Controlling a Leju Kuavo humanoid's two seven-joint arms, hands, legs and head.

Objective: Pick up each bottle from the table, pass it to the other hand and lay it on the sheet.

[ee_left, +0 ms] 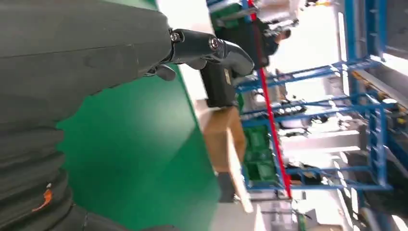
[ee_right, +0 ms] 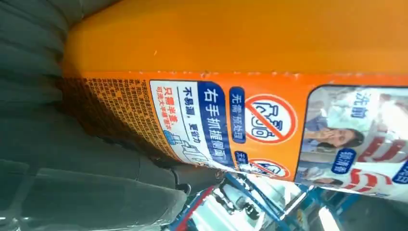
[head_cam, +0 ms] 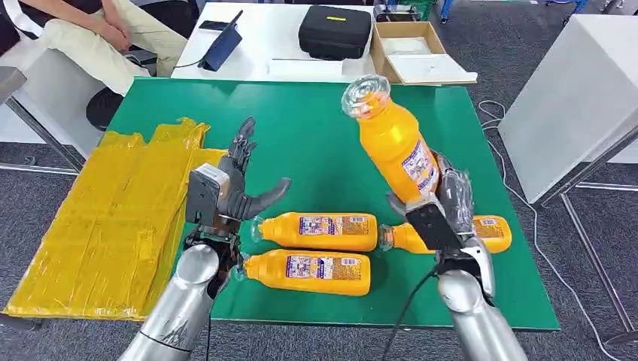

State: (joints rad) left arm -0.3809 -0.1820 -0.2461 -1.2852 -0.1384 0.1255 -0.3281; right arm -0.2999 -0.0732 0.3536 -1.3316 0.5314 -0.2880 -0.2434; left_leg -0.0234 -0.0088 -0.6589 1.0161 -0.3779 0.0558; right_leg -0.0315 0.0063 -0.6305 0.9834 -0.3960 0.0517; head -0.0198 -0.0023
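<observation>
My right hand (head_cam: pixel 444 201) grips an orange bottle (head_cam: pixel 391 139) by its lower part and holds it upright above the green table (head_cam: pixel 316 128), clear cap tilted toward the left; up close, its orange labelled side (ee_right: pixel 240 72) lies against the hand (ee_right: pixel 72 159). My left hand (head_cam: pixel 237 188) hovers over the table's left part with fingers spread and nothing in it, its thumb (ee_left: pixel 211 48) pointing toward the bottles. Three more orange bottles lie on the table: one (head_cam: pixel 316 231) in the middle, one (head_cam: pixel 307 271) nearer the front edge, one (head_cam: pixel 481 229) partly behind my right hand. The yellow sheet (head_cam: pixel 113 226) lies over the table's left edge.
Behind the green table stands a white table with a black case (head_cam: pixel 335 30), a cardboard box (head_cam: pixel 406 49) and a dark tablet (head_cam: pixel 222 45). A seated person (head_cam: pixel 98 37) is at the far left. A white table (head_cam: pixel 579 90) stands to the right.
</observation>
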